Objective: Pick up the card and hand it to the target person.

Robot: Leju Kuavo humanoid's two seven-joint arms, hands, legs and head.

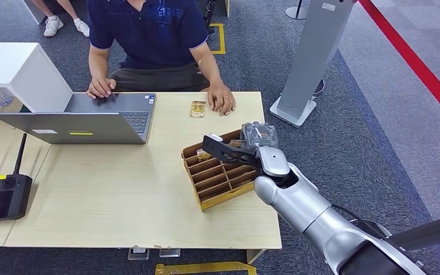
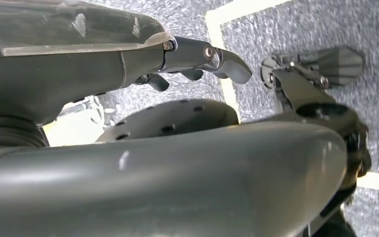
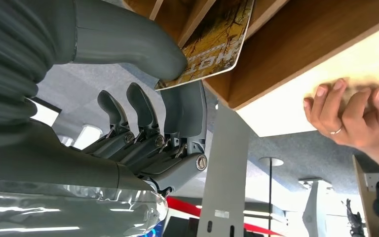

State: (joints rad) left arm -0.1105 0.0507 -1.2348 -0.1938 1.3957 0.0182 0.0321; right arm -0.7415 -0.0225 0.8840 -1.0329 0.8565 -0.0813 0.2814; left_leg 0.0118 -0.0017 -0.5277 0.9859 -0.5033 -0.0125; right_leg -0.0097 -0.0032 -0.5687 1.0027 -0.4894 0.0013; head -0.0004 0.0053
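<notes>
On the tabletop (image 1: pixel 120 195) the wooden card rack (image 1: pixel 215 172) holds the card (image 3: pixel 216 42), which the right hand (image 3: pixel 163 98) apparently pinches between thumb and finger, so the pick-up is under way; next, lift it toward the seated person (image 1: pixel 149 34).

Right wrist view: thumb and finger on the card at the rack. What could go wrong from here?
1. The right hand pinches only the corner of the card, which still sits in the wooden rack; it could slip as it comes out.
2. The rack stands near the table edge; a snagged card might drag or tip it.
3. The person's hand rests beside another card, so the handover path is tight.
</notes>
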